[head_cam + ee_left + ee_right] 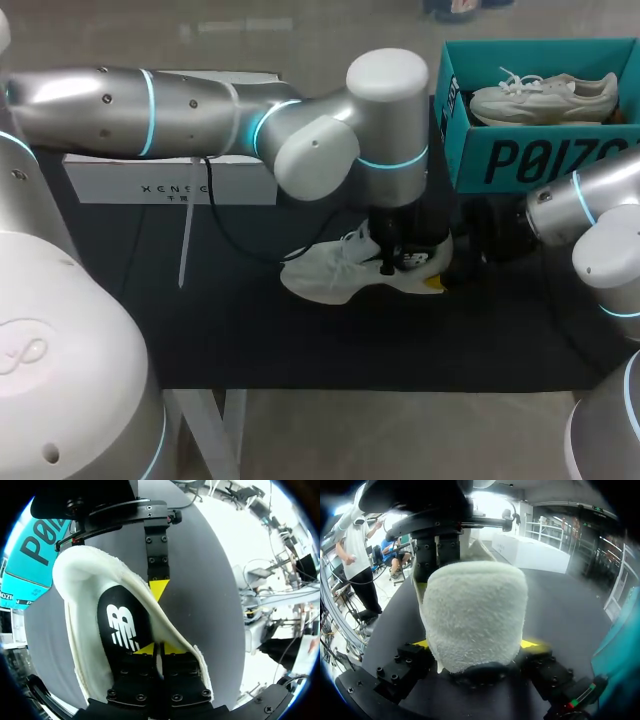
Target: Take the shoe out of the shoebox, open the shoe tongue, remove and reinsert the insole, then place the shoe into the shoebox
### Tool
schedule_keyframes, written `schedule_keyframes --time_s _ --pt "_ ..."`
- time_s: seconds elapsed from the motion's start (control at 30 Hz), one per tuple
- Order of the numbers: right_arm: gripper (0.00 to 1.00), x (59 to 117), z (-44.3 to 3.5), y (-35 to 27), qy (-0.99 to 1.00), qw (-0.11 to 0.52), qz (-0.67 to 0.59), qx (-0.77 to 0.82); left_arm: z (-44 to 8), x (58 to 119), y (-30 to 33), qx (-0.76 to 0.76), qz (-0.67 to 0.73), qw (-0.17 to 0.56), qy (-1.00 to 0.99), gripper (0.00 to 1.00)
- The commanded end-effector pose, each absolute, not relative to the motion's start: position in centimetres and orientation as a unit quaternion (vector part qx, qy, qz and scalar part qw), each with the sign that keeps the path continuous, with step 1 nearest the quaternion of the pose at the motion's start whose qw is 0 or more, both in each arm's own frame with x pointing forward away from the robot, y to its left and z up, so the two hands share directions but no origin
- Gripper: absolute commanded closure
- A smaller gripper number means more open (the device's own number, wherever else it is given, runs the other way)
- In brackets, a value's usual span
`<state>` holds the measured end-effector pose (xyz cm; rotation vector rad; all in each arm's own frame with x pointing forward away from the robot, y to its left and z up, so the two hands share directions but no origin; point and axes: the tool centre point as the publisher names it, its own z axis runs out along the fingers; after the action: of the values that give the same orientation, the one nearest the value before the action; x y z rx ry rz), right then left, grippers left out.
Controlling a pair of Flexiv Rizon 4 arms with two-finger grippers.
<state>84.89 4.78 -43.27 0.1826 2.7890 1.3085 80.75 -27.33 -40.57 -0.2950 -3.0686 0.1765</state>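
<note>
Currently, the shoe (332, 274) lies on the table (250, 340), outside the shoebox (520, 155). My left gripper (161, 649) sits inside the shoe's opening, fingers pressed together over the insole (122, 625). My right gripper (476, 644) pinches the shoe's heel from both sides.

Two shoes: one white shoe (335, 275) at the middle of the table, and one pale shoe (545, 98) at two o'clock from it. One teal shoebox (520, 160), also at two o'clock. One black insole (122, 625). One long white box (170, 180) at ten o'clock. One thin white strip (185, 245) at nine o'clock. One dark mat (300, 340). Two arms: left arm (150, 100) and right arm (590, 200). Two grippers: left gripper (159, 649) and right gripper (477, 643).
</note>
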Motion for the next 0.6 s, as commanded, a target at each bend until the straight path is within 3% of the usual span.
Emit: schedule_keyframes --time_s 0.03,0.07,0.2,0.47,0.6 --pt "1.00 85.3 -43.7 4.9 0.904 0.028 0.422 0.061 -41.3 80.4 -27.2 -0.100 0.069 0.036 -0.992 0.52" --pt "1.00 85.3 -43.7 4.9 0.904 0.028 0.422 0.061 -41.5 80.4 -27.1 -0.099 0.065 0.038 -0.992 0.52" --pt "1.00 85.3 -43.7 4.9 0.904 0.028 0.422 0.061 -42.4 80.6 -27.0 -0.097 0.055 0.042 -0.993 0.71" --pt "1.00 85.3 -43.7 4.9 0.904 0.028 0.422 0.061 -44.5 81.1 -27.1 -0.109 0.039 0.050 -0.992 0.59" --pt "1.00 85.3 -43.7 4.9 0.904 0.028 0.422 0.061 -45.1 81.7 -27.0 -0.091 0.015 0.011 -0.996 0.65"
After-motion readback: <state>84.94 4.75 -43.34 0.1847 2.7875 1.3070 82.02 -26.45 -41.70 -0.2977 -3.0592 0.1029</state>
